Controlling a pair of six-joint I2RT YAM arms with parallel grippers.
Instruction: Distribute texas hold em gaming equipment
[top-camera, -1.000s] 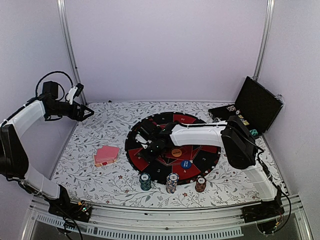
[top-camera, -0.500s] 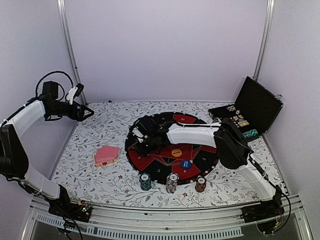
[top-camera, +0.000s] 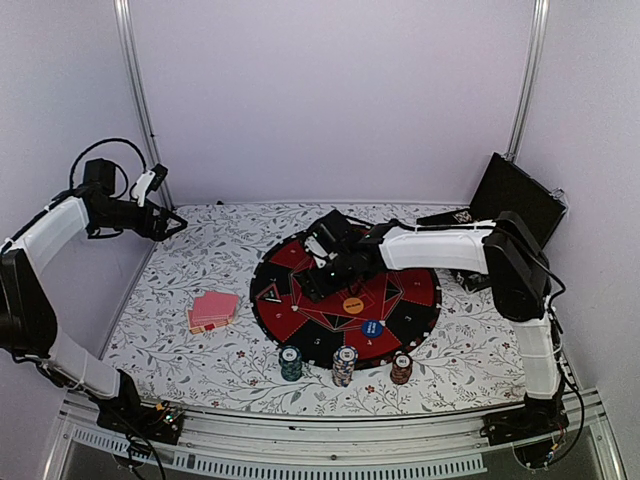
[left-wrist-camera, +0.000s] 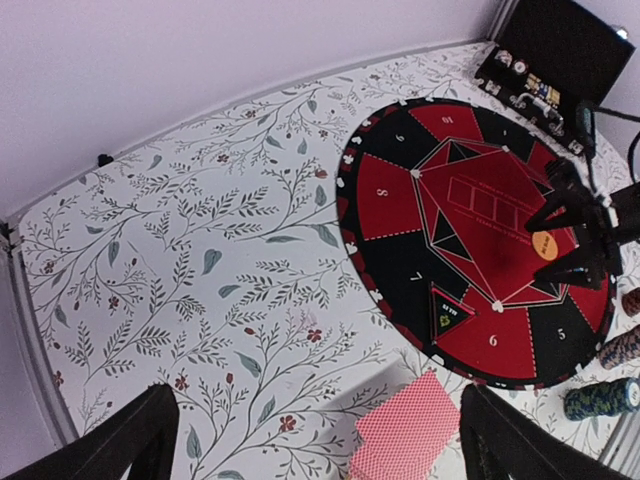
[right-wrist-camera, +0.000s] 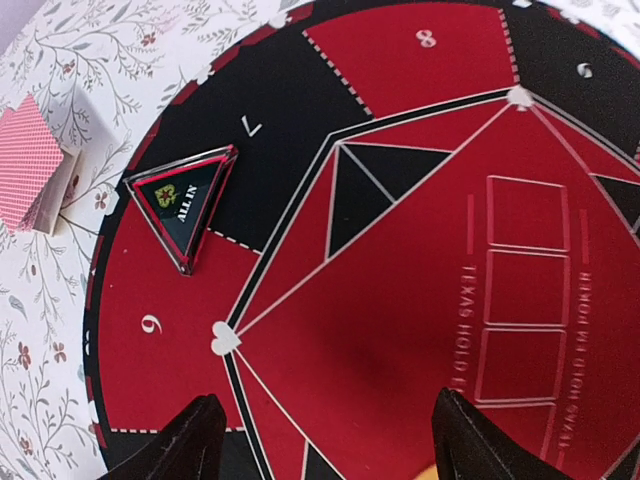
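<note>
- As the right wrist camera looks down, I see the right gripper (right-wrist-camera: 330, 455) with its two fingers spread wide and empty, poised over the red middle of the round mat (right-wrist-camera: 420, 60).
- Triangular "ALL IN" marker (right-wrist-camera: 185, 200): flat on the mat near its rim, where a black field meets a red one; ahead and left of the fingers, touching neither.
- Playing cards (right-wrist-camera: 30, 165): a pink-backed pile off the mat on the floral cloth (top-camera: 190, 270), beyond the marker and well apart from this claw.
- Orange disc (top-camera: 353, 306) and blue disc (top-camera: 372, 327): on the mat, the orange one just beside the right gripper on its near side (seen from above), the blue one nearer the arm bases.
- Chip stacks, green (top-camera: 290, 362), white-edged (top-camera: 345, 365) and dark red (top-camera: 401, 368): in a row along the mat's near rim.
- Left gripper (top-camera: 175, 225): raised at the far left, fingers fully spread, holding nothing; the cards lie well below it.
- Black case (top-camera: 515, 200): open at the far right corner, behind the right arm.
- Obstruction: the white right forearm crosses above the mat's far right part and hides it from above.
</note>
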